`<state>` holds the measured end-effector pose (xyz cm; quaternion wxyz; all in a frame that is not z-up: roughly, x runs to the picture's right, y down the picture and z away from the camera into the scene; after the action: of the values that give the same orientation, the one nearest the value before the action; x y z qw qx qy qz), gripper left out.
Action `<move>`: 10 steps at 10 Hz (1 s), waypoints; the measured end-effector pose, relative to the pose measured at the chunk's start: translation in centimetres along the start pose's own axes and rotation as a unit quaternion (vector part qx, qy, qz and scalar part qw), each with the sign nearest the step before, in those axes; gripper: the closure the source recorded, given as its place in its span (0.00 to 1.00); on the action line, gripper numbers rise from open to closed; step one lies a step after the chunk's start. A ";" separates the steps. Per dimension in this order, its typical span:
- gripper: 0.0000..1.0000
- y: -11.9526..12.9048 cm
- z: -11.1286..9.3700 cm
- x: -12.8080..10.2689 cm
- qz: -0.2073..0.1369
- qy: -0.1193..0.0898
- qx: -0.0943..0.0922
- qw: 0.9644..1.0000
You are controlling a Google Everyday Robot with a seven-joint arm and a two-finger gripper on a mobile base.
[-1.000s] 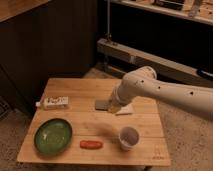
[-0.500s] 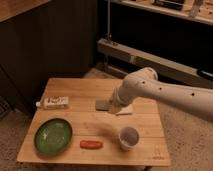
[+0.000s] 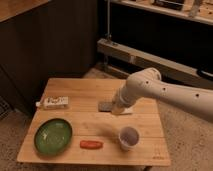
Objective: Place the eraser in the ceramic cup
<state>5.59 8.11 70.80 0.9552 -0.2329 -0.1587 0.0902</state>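
Note:
The eraser (image 3: 105,106) is a small flat grey block held in my gripper above the wooden table (image 3: 75,90), near its middle. My gripper (image 3: 117,108) is at the end of the white arm, well above the table, holding the eraser at its right edge. The ceramic cup (image 3: 129,137) is a small pale round cup with a darker inside, standing upright near the table's front right, below and to the right of the gripper.
A green plate (image 3: 53,135) lies at the front left. An orange-red oblong piece (image 3: 91,144) lies between plate and cup. A white tube-like pack (image 3: 54,103) lies at the left edge. A cream-white pad (image 3: 128,111) shows under the arm.
The arm has barely shifted; the gripper stays by the eraser's right edge. The eraser has moved slightly right with the gripper; the cup and other objects have not moved.

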 end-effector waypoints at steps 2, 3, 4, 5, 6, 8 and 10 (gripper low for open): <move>1.00 0.6 -0.9 1.2 0.000 0.012 -0.008 1.000; 1.00 0.9 -1.2 1.2 -0.002 0.015 -0.011 1.000; 1.00 1.1 -1.4 1.5 -0.002 0.017 -0.013 1.000; 1.00 1.4 -1.7 2.0 0.002 0.018 -0.015 1.000; 1.00 1.7 -2.0 2.6 0.008 0.019 -0.016 1.000; 1.00 2.2 -2.4 4.1 0.025 0.020 -0.014 0.999; 1.00 2.5 -2.5 4.7 0.034 0.018 -0.013 0.999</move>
<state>10.55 10.40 68.76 0.9513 -0.2519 -0.1342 0.1166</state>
